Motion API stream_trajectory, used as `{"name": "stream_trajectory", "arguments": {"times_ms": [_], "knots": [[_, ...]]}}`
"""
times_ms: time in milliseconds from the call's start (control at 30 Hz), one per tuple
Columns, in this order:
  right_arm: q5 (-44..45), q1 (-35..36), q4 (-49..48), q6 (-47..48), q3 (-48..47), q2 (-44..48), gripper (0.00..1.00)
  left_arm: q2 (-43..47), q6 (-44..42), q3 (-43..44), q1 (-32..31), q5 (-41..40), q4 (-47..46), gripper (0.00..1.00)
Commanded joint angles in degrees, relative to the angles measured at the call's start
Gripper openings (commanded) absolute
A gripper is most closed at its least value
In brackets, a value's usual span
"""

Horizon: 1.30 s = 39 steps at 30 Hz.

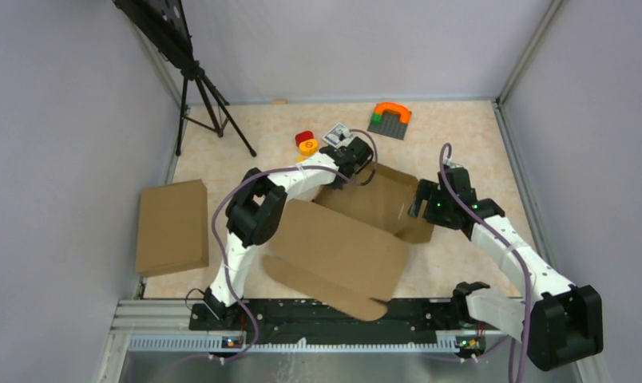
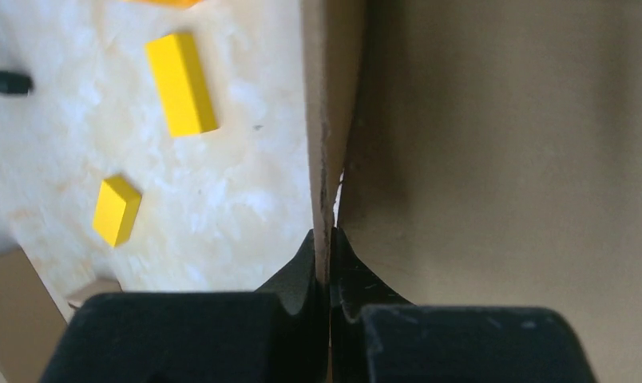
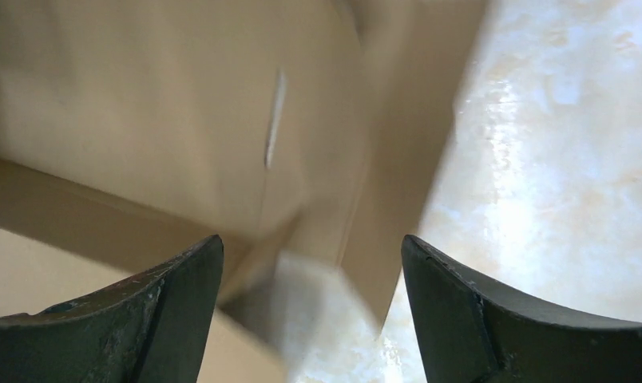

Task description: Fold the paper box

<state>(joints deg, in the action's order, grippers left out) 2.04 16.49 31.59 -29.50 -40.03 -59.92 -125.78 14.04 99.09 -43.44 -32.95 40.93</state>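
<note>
A brown cardboard box (image 1: pixel 358 227) lies partly opened in the middle of the table, its long flap reaching toward the near rail. My left gripper (image 1: pixel 351 155) is at the box's far left corner and is shut on the thin edge of a box wall (image 2: pixel 327 159), with one finger on each side. My right gripper (image 1: pixel 423 206) is open at the box's right end, and its fingers (image 3: pixel 174 295) stand on either side of a side flap (image 3: pixel 398 183) without touching it.
A flat folded cardboard piece (image 1: pixel 172 227) lies at the left. A red and yellow toy (image 1: pixel 306 144), a small card (image 1: pixel 336 132) and a grey plate with an orange arch (image 1: pixel 390 118) lie at the back. A tripod (image 1: pixel 210 104) stands at the back left. Yellow blocks (image 2: pixel 182 84) lie beside the box.
</note>
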Motion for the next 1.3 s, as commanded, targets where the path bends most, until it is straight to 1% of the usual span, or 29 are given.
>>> {"name": "stream_trajectory", "arguments": {"times_ms": [0, 133, 200, 300, 400, 500, 667, 767, 833, 1067, 1267], "knots": [[7.77, 0.31, 3.61, -3.91, -4.35, 0.45, 0.8, 1.54, 14.73, 1.53, 2.02, -6.54, 5.62, 0.0], [9.38, 0.17, 4.15, -4.33, -4.7, 0.7, 0.8, 6.94, 17.25, -6.21, 4.29, -0.37, 0.66, 0.0], [9.15, -1.12, 3.62, -4.34, -4.47, 0.21, 0.79, 9.16, 17.59, -8.88, 5.15, 3.19, -0.94, 0.0], [7.3, -3.6, 2.11, -3.37, -5.39, -2.09, 0.77, 10.27, 17.93, -9.51, 7.34, 11.25, 0.27, 0.0], [5.42, -4.19, -0.1, -0.72, -7.81, -4.97, 0.76, 10.42, 17.26, -9.42, 10.4, 20.59, 1.26, 0.0], [5.15, -4.36, -1.52, 0.38, -10.41, -8.64, 0.75, 11.48, 17.42, -10.83, 11.6, 25.04, 1.82, 0.0], [4.44, -5.25, -3.59, 1.66, -12.53, -14.33, 0.72, 12.63, 18.49, -12.93, 11.84, 26.41, 4.41, 0.0], [1.31, -5.33, -5.63, 2.39, -12.2, -16.24, 0.68, 13.71, 18.58, -14.84, 11.87, 28.07, 4.28, 0.0], [0.76, -5.29, -6.48, 2.4, -11.92, -16.65, 0.67, 14.67, 19.72, -16.17, 11.84, 27.0, 4.86, 0.0], [4.35, -5.33, -6.38, 3.21, -10.67, -16.02, 0.65, 18.29, 20.97, -21.06, 11.83, 26.35, 4.01, 0.0], [1.29, -5.38, -7.65, 3.21, -8.12, -18.24, 0.65, 18.09, 20.86, -22.41, 11.51, 26.24, 2.68, 0.0]]}}
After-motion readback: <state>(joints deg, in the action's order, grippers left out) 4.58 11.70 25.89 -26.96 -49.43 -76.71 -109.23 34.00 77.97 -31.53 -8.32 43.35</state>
